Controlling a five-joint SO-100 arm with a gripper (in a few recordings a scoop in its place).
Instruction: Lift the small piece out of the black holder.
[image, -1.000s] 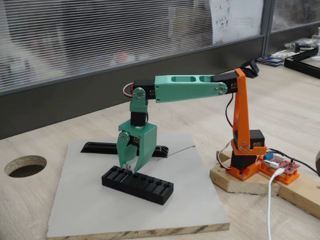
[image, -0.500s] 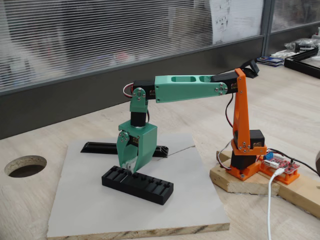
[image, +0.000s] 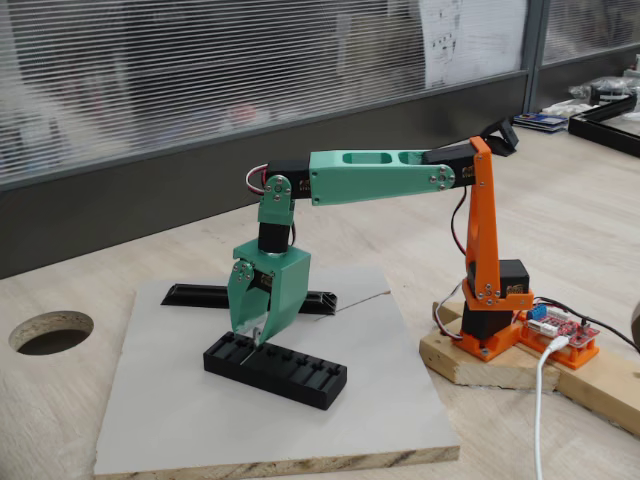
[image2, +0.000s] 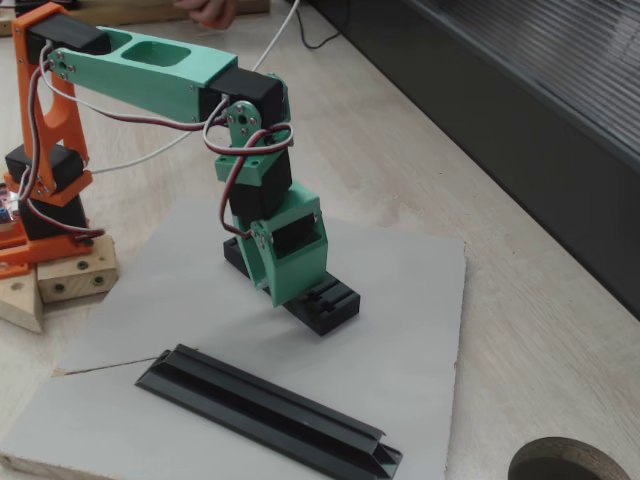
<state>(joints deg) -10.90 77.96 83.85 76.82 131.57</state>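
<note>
The green two-finger pincer (image: 250, 337) hangs tip-down over the left end of the black slotted rectangular holder (image: 277, 369), which rests on a pale grey board (image: 180, 410) on the wooden table (image: 60, 420). Between the fingertips a small pale silvery tab (image: 254, 334) shows, just above the holder's slots; the pincer is partly open around it, and the tab is too small to tell whether its lower edge has cleared the slot. In the other fixed view the pincer (image2: 283, 297) hides that end of the holder (image2: 325, 303). To do the lift well, the arm should probably close the pincer on the tab, then rise straight along the slot's line without twisting, keeping the grip firm, since a sideways pull could jam the thin tab or drag the holder along the board.
</note>
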